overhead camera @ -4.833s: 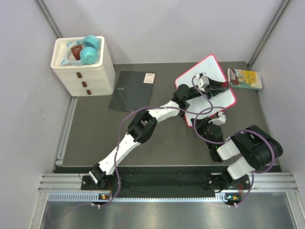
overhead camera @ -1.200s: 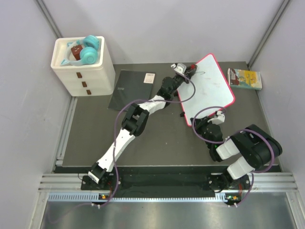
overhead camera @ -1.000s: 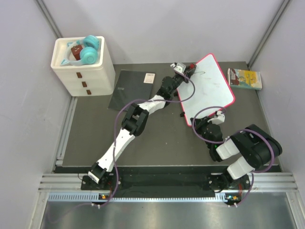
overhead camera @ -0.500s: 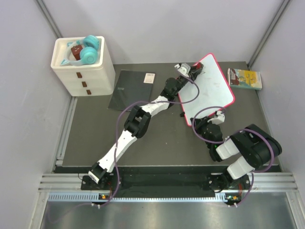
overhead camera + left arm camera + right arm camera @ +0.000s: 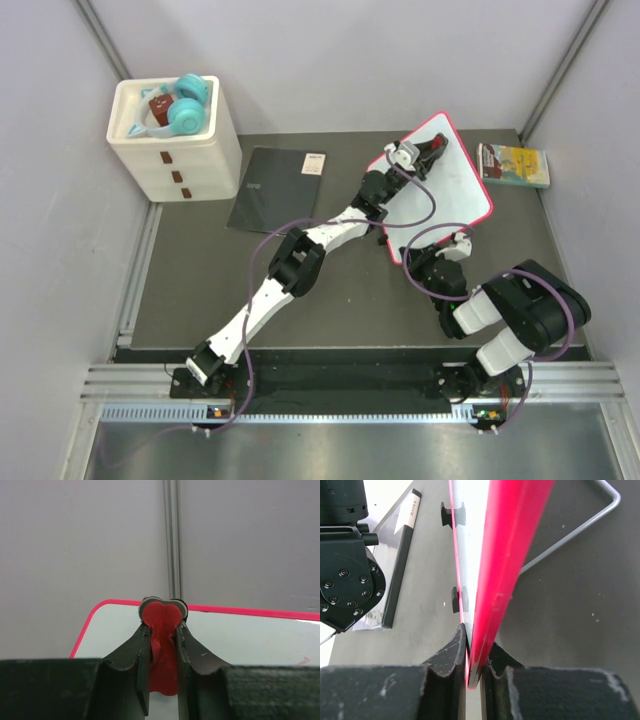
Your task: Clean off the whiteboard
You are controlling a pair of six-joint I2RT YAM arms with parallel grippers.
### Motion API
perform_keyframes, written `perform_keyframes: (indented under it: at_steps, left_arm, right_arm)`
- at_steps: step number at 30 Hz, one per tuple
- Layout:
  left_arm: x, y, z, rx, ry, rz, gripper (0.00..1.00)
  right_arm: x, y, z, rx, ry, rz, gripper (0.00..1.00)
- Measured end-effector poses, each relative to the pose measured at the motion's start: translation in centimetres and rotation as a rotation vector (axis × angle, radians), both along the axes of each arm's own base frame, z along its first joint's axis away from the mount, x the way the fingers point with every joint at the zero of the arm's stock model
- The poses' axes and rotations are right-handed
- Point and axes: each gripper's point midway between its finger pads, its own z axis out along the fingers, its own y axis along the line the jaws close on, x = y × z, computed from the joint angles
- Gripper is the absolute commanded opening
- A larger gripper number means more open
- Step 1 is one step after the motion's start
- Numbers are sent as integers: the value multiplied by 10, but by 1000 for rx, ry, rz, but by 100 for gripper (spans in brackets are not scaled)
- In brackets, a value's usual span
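The whiteboard point(image 5: 455, 195), white with a pink-red frame, stands tilted at the back right of the mat. My left gripper point(image 5: 428, 151) is over its far edge, shut on a red heart-shaped eraser point(image 5: 161, 617). In the left wrist view the eraser sits between my fingers point(image 5: 162, 626), above the white surface of the whiteboard point(image 5: 240, 640), which looks almost blank. My right gripper point(image 5: 455, 245) is shut on the board's near edge. In the right wrist view the frame of the whiteboard point(image 5: 515, 540) runs up from between the closed fingers point(image 5: 475, 652).
A flat black notebook point(image 5: 278, 188) lies left of the board and shows again as the notebook point(image 5: 400, 565). A small yellow-green book point(image 5: 513, 165) lies at the right. A white drawer unit point(image 5: 175, 140) with teal headphones on top stands at the back left. The board's wire stand point(image 5: 590, 520) rests on the mat.
My left gripper has slid right with the eraser, from the board's upper left corner to the middle of its far edge. The right gripper and the board have stayed put.
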Motion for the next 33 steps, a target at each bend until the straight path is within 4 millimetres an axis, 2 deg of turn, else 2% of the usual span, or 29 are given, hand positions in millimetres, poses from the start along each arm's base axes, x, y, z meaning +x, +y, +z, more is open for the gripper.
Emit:
perform_keyframes:
  at_steps: [2, 3, 4, 10, 19, 24, 26, 33]
  left_arm:
    - [3, 2, 0, 0, -1, 15, 9]
    - [5, 4, 0, 0, 0, 23, 9]
    - [8, 6, -1, 2, 2, 31, 0]
    - [27, 21, -13, 48, 21, 43, 0]
    - [68, 59, -68, 224, 108, 60, 0]
    - [81, 81, -88, 282, 155, 75, 0]
    - [82, 83, -89, 280, 155, 75, 0]
    - [75, 75, -73, 171, 141, 60, 0]
  right_arm:
    - [0, 0, 0, 0, 0, 0, 0]
    - [0, 0, 0, -1, 0, 0, 0]
    - [0, 0, 0, -1, 0, 0, 0]
    - [0, 0, 0, -4, -1, 1, 0]
    - [1, 2, 2, 2, -3, 3, 0]
    - [1, 2, 2, 0, -4, 3, 0]
    - [1, 2, 2, 0, -4, 3, 0]
    - [1, 2, 1, -2, -4, 2, 0]
